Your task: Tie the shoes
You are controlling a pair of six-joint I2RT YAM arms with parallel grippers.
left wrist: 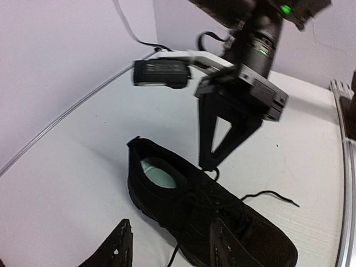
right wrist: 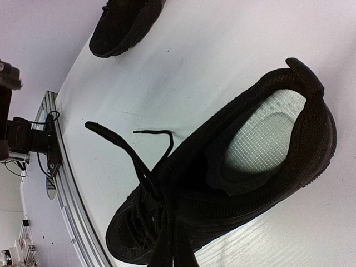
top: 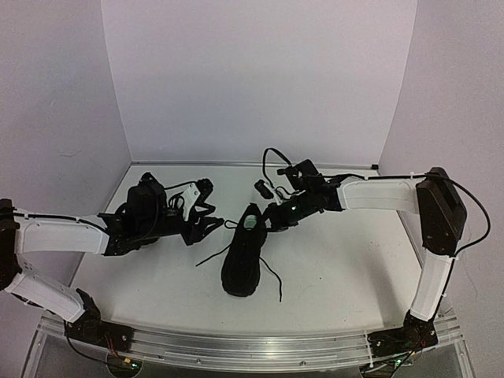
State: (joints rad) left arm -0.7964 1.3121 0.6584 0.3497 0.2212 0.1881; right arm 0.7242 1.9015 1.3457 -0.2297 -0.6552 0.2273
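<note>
Shoes lie apart on the table (top: pixel 339 268): the middle shoe (top: pixel 242 260) points its toe toward the arm bases, and the other shoe (right wrist: pixel 125 22) sits far left. The right tool (left wrist: pixel 210 161) is clenched on the middle shoe's lace (right wrist: pixel 146 172). The left tool (left wrist: pixel 169 221) hangs released beside it, empty.

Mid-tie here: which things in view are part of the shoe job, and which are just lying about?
Part of the job:
- centre shoe
- its loose laces
- second shoe, over by the left arm
- left hand
- right hand

Just there:
- aluminium rail along the near edge
- table
</note>
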